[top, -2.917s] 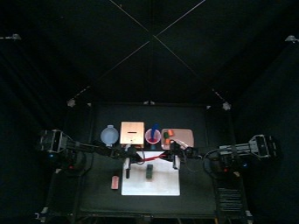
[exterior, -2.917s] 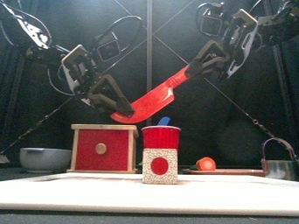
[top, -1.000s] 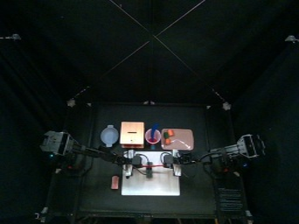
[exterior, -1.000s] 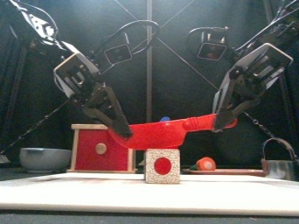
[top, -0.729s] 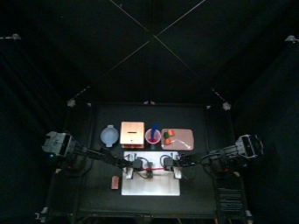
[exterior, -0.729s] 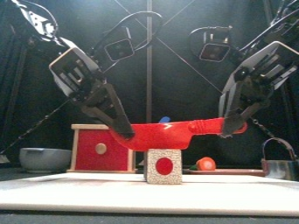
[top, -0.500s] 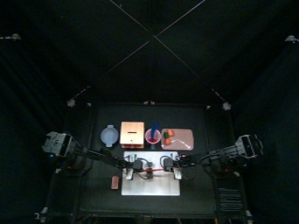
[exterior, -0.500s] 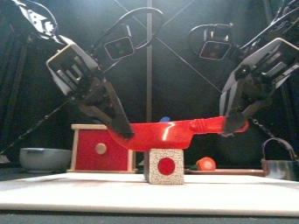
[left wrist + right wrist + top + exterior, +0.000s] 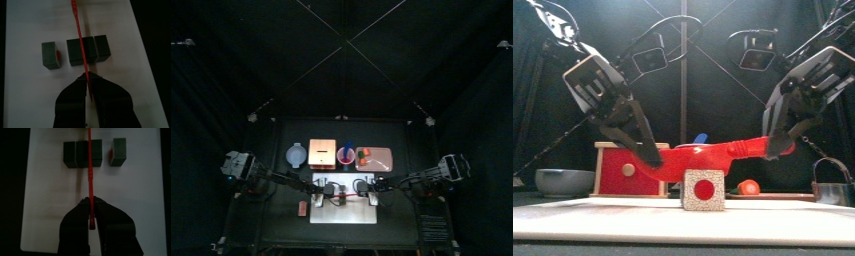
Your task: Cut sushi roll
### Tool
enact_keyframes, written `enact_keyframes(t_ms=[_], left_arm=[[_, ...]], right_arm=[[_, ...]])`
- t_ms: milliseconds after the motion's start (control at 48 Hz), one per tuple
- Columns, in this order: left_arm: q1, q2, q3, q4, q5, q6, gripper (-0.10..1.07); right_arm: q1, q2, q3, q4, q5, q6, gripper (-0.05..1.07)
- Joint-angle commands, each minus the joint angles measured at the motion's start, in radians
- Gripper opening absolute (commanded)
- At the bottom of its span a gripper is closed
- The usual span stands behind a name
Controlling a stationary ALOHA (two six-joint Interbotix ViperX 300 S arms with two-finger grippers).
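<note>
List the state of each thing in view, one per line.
sushi roll: on the white board, one slice already cut off and apart from the rest.
red knife: held at both ends, blade over the larger piece.
left gripper: shut on the knife.
right gripper: shut on the knife.
white board: flat on the table.
</note>
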Motion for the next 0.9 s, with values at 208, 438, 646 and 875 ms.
enact_keyframes(t_ms=[208,438,646,875], left_arm=[[-0.044,0.020,-0.015,-0.034,0.009,0.002,0.49],[-0.044,-0.035,-0.048,-0.008,0.072,0.006,0.49],[-0.071,-0.069,-0.074,0.020,0.104,0.003,0.49],[-0.091,-0.067,-0.081,0.018,0.107,0.002,0.49]], right_arm=[[0.063,0.052,-0.032,0.074,-0.005,-0.003,0.40],[0.060,-0.018,-0.057,0.041,0.029,-0.003,0.40],[0.064,-0.097,-0.092,0.009,0.118,-0.003,0.40],[0.074,-0.100,-0.101,0.014,0.153,-0.003,0.40]])
